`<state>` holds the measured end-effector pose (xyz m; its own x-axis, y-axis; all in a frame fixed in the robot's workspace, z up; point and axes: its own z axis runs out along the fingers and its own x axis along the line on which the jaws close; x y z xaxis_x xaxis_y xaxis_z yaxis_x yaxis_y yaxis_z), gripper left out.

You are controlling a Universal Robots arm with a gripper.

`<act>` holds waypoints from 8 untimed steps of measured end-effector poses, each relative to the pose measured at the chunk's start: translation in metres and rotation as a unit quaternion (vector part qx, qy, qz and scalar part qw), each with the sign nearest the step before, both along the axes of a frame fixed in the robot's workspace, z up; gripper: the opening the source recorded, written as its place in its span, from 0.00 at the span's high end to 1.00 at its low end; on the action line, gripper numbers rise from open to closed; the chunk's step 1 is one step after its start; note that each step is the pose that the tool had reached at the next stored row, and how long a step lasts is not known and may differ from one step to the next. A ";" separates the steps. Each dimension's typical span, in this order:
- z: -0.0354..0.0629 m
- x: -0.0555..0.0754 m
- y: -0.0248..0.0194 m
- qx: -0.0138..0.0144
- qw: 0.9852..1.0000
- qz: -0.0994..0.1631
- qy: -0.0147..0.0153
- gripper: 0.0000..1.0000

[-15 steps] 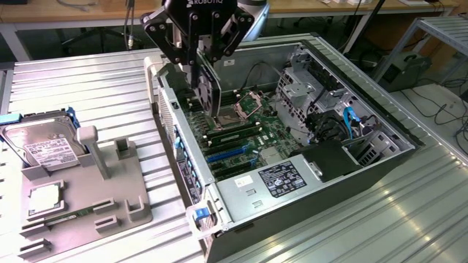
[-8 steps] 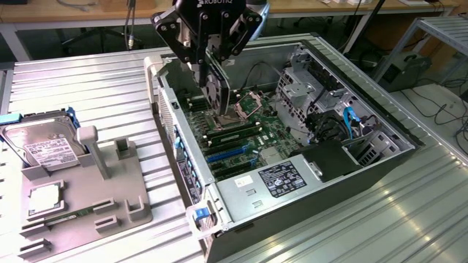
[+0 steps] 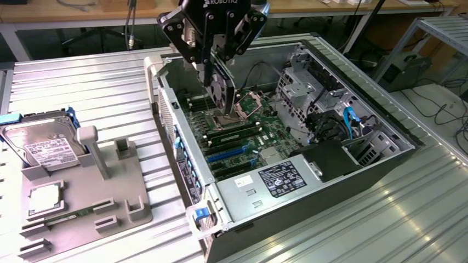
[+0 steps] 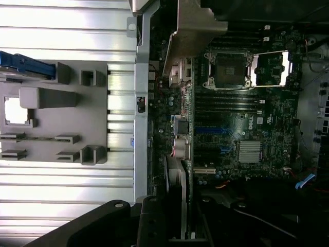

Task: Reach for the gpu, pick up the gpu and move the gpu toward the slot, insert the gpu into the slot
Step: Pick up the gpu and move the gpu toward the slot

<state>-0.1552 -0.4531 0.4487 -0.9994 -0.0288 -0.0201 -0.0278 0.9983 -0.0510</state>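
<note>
My gripper (image 3: pixel 217 64) hangs over the open computer case, shut on the gpu (image 3: pixel 221 90). The gpu is a dark flat card, held upright on edge above the green motherboard (image 3: pixel 252 137), near the processor socket. The blue slot (image 3: pixel 225 153) lies on the board, nearer the case's front end, apart from the card's lower edge. In the wrist view the gpu (image 4: pixel 178 175) appears edge-on, running from my gripper (image 4: pixel 175 221) to its pale bracket (image 4: pixel 193 31). The blue slot (image 4: pixel 207 129) sits just beside that edge line.
The case walls (image 3: pixel 170 118) ring the board. A drive cage (image 3: pixel 307 87) and a black box (image 3: pixel 329 159) stand on the exterior view's right. A grey fixture (image 3: pixel 80 192) outside on the exterior view's left holds a hard drive (image 3: pixel 44 145) and a memory stick (image 3: pixel 69 215).
</note>
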 end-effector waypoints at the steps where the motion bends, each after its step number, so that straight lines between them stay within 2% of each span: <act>1: 0.0000 0.001 0.0000 0.000 1.000 0.000 0.000 0.72; 8: -0.0001 0.004 0.0000 0.000 1.000 0.000 0.000 0.72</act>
<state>-0.1508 -0.4531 0.4487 -0.9994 -0.0291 -0.0201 -0.0280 0.9983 -0.0510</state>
